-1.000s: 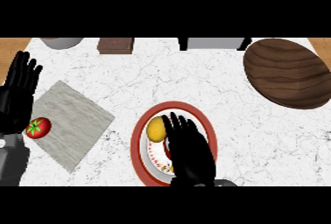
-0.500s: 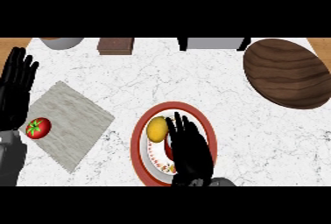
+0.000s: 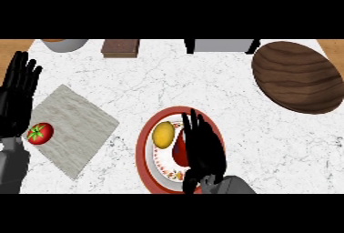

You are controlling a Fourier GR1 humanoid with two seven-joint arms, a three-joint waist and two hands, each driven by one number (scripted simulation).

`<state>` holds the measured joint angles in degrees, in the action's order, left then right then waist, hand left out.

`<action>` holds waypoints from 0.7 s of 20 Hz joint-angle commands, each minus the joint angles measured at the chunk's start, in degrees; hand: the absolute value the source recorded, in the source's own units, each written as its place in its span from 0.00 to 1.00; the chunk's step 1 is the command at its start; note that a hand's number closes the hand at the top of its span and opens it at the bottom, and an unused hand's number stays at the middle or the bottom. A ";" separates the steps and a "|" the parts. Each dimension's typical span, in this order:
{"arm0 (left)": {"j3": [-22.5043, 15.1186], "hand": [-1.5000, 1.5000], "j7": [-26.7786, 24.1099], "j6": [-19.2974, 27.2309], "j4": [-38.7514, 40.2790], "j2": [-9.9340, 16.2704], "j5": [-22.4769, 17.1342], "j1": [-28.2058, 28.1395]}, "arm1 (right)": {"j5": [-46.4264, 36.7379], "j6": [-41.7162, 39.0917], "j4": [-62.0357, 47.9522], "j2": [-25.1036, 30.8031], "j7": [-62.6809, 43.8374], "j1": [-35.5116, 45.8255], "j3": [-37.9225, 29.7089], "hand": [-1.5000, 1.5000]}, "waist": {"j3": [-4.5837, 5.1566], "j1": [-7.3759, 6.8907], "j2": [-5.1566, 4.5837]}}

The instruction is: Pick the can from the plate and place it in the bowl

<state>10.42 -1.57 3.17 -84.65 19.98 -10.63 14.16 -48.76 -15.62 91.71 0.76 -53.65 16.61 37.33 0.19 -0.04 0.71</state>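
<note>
Two hands show in your head view, and the red-rimmed plate (image 3: pixel 146 154) near the lower middle of the counter is your landmark. Your right hand (image 3: pixel 201 150) lies over the plate's right half with its fingers stretched straight up toward the far rim, spread a little and curled round nothing. Under its palm you can see a dark red shape, the can (image 3: pixel 180 152), lying on the plate's patterned white centre; the hand covers most of it, so you cannot tell whether the fingers touch it. Just left of the can, still on the plate, sits a yellow lemon (image 3: pixel 163 134), apart from the hand.

Up and to the right of the plate, well apart from it, stands the dark wooden bowl (image 3: pixel 299 76). To the plate's left lies a grey stone cutting board (image 3: pixel 74 123), turned like a diamond, with a red tomato (image 3: pixel 39 133) at its left corner. Your left hand (image 3: pixel 17 98) shows farther left of the plate, at the view's left edge, resting with its fingers straight and pointing up, just above the tomato.

Beyond the plate, along the counter's far edge, you see a brown block (image 3: pixel 121 48) and a grey box (image 3: pixel 222 45).
</note>
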 commanded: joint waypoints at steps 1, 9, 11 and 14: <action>-0.12 0.50 1.31 0.06 -2.98 -1.19 0.01 -1.78 | -2.45 1.24 -4.79 0.10 3.71 -1.84 0.97 1.00 | -0.20 -0.16 -0.68; 2.97 0.50 1.11 -3.20 -0.04 0.93 -0.96 -0.39 | -7.46 6.07 -4.48 -0.71 6.19 -1.90 3.31 1.00 | -0.19 -0.09 -0.69; 1.88 0.50 0.07 -1.32 -1.25 -1.12 1.19 -1.32 | -7.76 1.30 -0.64 0.33 6.78 -0.10 -0.56 1.00 | -0.19 0.00 -0.67; 2.39 0.50 0.41 -0.29 -0.88 -0.44 0.75 -0.81 | 1.98 0.22 -0.64 23.30 23.14 -2.40 -13.34 1.00 | -0.61 2.21 -1.69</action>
<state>12.42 -1.25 2.19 -85.37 19.60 -10.06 13.58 -50.95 -13.14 92.22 11.37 -39.58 15.17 32.04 -0.06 0.77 0.17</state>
